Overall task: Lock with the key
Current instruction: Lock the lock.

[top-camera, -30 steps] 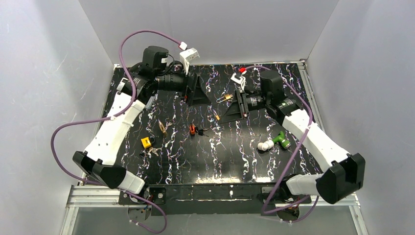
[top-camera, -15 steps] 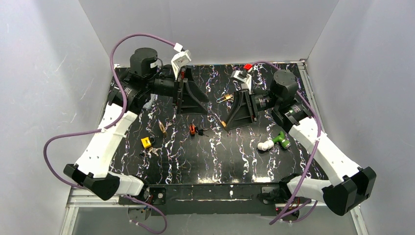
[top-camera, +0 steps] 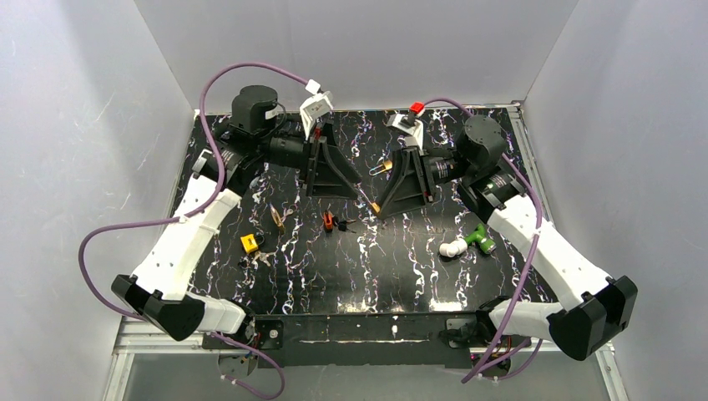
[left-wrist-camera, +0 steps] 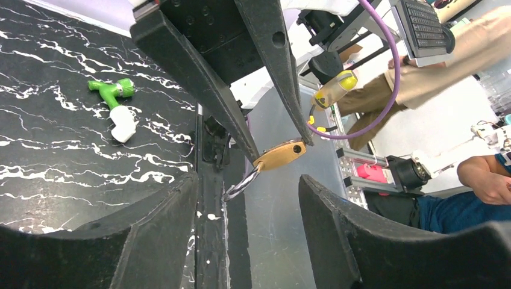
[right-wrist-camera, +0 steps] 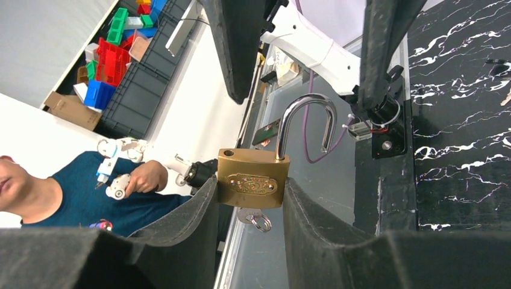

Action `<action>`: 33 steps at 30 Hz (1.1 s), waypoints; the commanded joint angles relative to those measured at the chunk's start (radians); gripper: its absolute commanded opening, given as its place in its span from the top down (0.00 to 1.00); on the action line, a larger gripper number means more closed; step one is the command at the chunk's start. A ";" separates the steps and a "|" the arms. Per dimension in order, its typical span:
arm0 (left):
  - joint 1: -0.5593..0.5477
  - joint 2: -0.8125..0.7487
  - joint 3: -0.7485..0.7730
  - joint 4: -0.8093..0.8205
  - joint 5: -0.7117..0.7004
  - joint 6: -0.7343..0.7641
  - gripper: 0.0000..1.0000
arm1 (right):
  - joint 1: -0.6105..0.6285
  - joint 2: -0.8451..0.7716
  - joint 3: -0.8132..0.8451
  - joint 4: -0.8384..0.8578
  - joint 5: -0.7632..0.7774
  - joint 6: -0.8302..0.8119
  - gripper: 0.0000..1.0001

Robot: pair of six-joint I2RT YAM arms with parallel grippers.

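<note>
One brass padlock [right-wrist-camera: 253, 179], its lettering unreadable, one key [right-wrist-camera: 252, 218] inserted, pinched in right gripper [right-wrist-camera: 248, 188]; left gripper [left-wrist-camera: 247, 180] spread.

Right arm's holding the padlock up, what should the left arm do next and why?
Probably ease the left gripper forward and press the shackle into the padlock: the shackle stands open, facing its open jaws, while the right gripper clamps the body with the key inserted.
</note>
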 commanded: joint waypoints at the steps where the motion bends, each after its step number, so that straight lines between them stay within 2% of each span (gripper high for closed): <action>1: -0.011 -0.025 -0.027 0.006 0.035 0.003 0.41 | 0.004 0.008 0.056 0.078 0.011 0.026 0.99; 15: -0.023 -0.042 -0.058 -0.011 0.026 0.006 0.62 | 0.002 0.020 0.067 0.047 0.028 0.001 0.99; 18: -0.025 -0.042 -0.054 -0.011 0.025 0.003 0.72 | 0.003 0.022 0.079 -0.017 0.039 -0.048 0.99; 23: -0.028 -0.042 -0.052 -0.011 0.011 -0.007 0.99 | 0.002 0.023 0.117 -0.204 0.083 -0.187 0.99; 26: -0.033 -0.043 -0.044 -0.003 -0.030 -0.026 1.00 | 0.002 0.027 0.143 -0.330 0.132 -0.279 0.98; 27: -0.035 -0.045 -0.045 0.012 -0.056 -0.047 1.00 | 0.002 0.029 0.154 -0.369 0.160 -0.308 0.94; 30: -0.036 -0.064 -0.067 0.126 -0.126 -0.170 1.00 | 0.002 0.018 0.162 -0.400 0.247 -0.356 0.53; 31: -0.037 -0.073 -0.081 0.204 -0.153 -0.247 1.00 | 0.002 0.009 0.156 -0.389 0.279 -0.357 0.44; 33: -0.039 -0.100 -0.117 0.345 -0.216 -0.372 1.00 | 0.002 -0.014 0.139 -0.328 0.332 -0.337 0.36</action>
